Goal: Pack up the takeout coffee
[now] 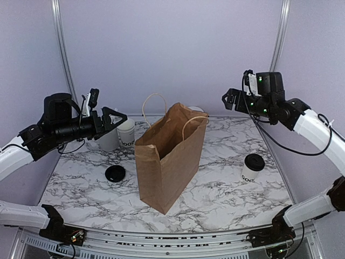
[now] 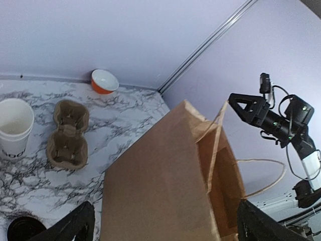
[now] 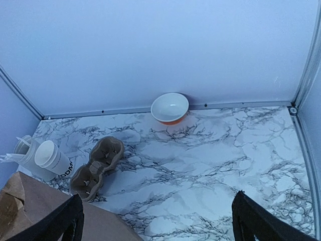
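The coffee (image 1: pixel 253 168) is seen standing upright on the table (image 1: pixel 215 194), with its black top on. It is placed to the right of the bag (image 1: pixel 170 154), well apart from it, and it is not being touched. The bag is stood open in the middle of the table. The right gripper (image 1: pixel 228 100) is held high over the back right of the table, its fingers spread wide with nothing in them. The left gripper (image 1: pixel 118 117) is held up left of the bag, spread wide and empty too. Near it a cup (image 1: pixel 127 131) and a canister (image 1: pixel 108 139) are stood side by side. A loose lid (image 1: pixel 115 173) is laid flat left of the bag. A tray (image 3: pixel 98 165) and a bowl (image 3: pixel 169 107) are set at the back.
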Controlling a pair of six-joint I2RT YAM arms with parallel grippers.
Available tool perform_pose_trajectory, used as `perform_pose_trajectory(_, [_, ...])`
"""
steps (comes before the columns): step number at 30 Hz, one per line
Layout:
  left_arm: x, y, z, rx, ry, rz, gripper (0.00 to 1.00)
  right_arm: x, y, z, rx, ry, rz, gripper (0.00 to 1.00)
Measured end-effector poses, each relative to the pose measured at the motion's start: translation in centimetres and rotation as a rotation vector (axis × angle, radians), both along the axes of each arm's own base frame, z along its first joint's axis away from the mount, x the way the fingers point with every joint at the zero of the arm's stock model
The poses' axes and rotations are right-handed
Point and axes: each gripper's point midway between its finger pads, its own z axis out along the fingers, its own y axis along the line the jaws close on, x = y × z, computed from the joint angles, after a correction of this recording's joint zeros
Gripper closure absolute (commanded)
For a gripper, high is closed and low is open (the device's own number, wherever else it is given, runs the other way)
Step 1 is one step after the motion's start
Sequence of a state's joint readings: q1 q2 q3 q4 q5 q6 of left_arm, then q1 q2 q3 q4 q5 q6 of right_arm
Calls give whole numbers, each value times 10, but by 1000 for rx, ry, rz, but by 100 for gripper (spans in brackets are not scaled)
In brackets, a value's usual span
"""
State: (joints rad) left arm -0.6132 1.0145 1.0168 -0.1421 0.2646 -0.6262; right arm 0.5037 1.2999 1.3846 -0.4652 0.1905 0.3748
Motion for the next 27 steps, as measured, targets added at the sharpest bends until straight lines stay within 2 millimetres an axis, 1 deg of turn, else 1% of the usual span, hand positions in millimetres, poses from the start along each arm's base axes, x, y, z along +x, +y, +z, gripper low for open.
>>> perform_pose_trajectory(2, [2, 1, -38, 49, 75, 15, 1, -4, -4, -20, -6, 39, -4, 0])
perform_pose_trajectory(3, [2, 3, -73, 96, 147, 27, 1, -6, -5, -27, -9, 53, -6, 0])
perform_pose_trajectory(4, [2, 4, -88, 119, 179, 33, 1, -8, -7, -33, -11, 63, -7, 0])
perform_pose_trajectory(5, [1, 5, -107, 150, 216, 41, 1, -10, -8, -37, -13, 70, -9, 0])
perform_pose_trajectory(6, [-1, 7, -129, 190, 259, 53, 1, -12, -9, -38, -12, 71, -11, 0])
perform_pose_trajectory(9, [-15, 9, -179, 299, 350, 57, 1, -21, -14, -39, -3, 59, -14, 0])
perform_pose_trajectory(11, [-26, 5, -202, 375, 384, 46, 1, -26, -17, -37, 3, 47, -16, 0])
perform_pose_trajectory(15, [-49, -2, -239, 509, 419, 14, 1, -33, -23, -39, 6, 37, -20, 0])
perform_pose_trajectory(17, [-61, -1, -257, 572, 440, 5, 1, -35, -24, -42, 4, 41, -21, 0])
perform_pose_trajectory(19, [-69, 2, -271, 622, 458, 4, 1, -36, -24, -45, 1, 46, -21, 0])
perform_pose_trajectory(23, [-77, 3, -291, 699, 481, 6, 1, -37, -25, -45, -4, 43, -20, 0])
perform_pose_trajectory(27, [-84, -9, -306, 752, 501, -23, 1, -39, -26, -44, -6, 43, -18, 0])
